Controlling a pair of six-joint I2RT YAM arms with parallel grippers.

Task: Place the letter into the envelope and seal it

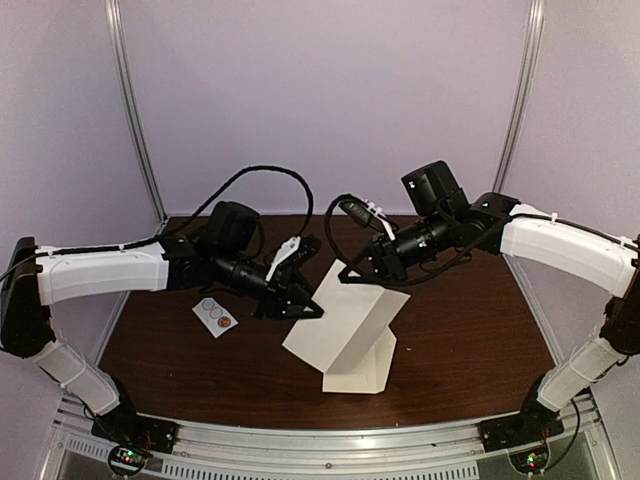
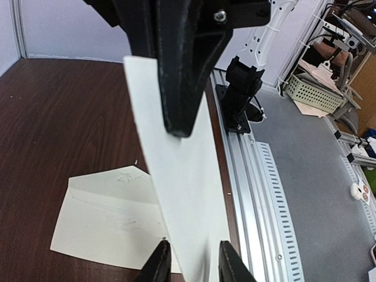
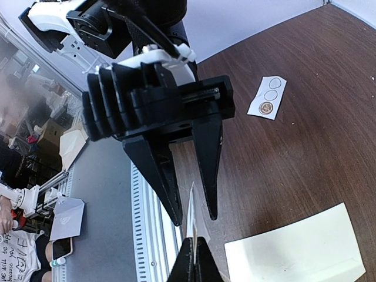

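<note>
The letter [image 1: 345,320], a white sheet, hangs tilted in the air above the middle of the table. My right gripper [image 1: 350,275] is shut on its upper edge; in the right wrist view the closed tips [image 3: 195,244] pinch the sheet edge-on. My left gripper [image 1: 305,308] is open, its fingers [image 2: 160,261] either side of the letter [image 2: 182,194] without pressing it. The cream envelope [image 1: 365,372] lies flat on the table under the sheet, its pointed flap open [image 2: 106,220]. It also shows in the right wrist view [image 3: 299,249].
A small white card with round stickers [image 1: 216,316] lies on the table to the left, under the left arm, and shows in the right wrist view [image 3: 267,97]. A slotted aluminium rail [image 2: 264,176] runs along the near table edge.
</note>
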